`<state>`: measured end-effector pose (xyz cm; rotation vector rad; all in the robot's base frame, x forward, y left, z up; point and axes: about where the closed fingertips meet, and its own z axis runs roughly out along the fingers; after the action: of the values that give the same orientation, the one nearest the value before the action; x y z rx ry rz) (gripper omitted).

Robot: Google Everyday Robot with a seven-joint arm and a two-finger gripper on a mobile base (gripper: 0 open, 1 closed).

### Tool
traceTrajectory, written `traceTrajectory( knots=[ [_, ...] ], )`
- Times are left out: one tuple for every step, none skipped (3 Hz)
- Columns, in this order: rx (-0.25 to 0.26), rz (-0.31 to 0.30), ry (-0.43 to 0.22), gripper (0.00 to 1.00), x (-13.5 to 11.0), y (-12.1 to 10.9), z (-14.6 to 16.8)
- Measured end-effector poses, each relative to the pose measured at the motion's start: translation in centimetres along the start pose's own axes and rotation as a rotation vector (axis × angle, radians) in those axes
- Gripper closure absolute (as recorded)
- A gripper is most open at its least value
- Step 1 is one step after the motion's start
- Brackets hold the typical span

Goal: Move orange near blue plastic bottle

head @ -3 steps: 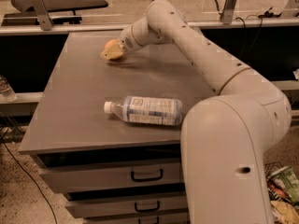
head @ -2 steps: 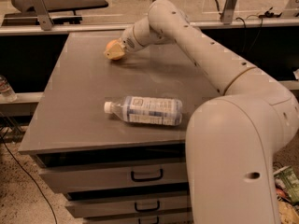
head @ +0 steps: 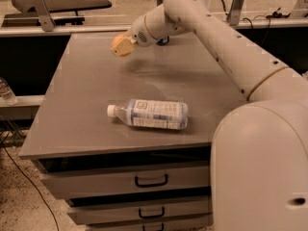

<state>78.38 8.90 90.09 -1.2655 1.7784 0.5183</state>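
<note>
Beyond the bottle (head: 149, 113), well apart from it and above the table (head: 72, 124), gripper (head: 122, 46) clasps the orange (head: 116, 41). Orange judged light, firm, smooth, prone to roll; hold across its middle.

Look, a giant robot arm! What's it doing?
The robot's claw is over the far side of the grey table, closed on the orange and seemingly holding it just off the top. The blue plastic bottle lies on its side nearer the front edge, untouched. The orange is not beside it yet.
</note>
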Motion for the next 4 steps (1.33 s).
traceTrajectory(
  knots=[
    [-0.098, -0.046, 0.041, 1.0, 0.2, 3.0, -3.1],
    [-0.149, -0.043, 0.098, 1.0, 1.3, 5.5, -6.0],
    [-0.189, -0.025, 0.176, 1.0, 2.6, 8.3, -7.4],
    [-0.236, -0.034, 0.244, 1.0, 3.0, 10.9, -6.9]
  ],
)
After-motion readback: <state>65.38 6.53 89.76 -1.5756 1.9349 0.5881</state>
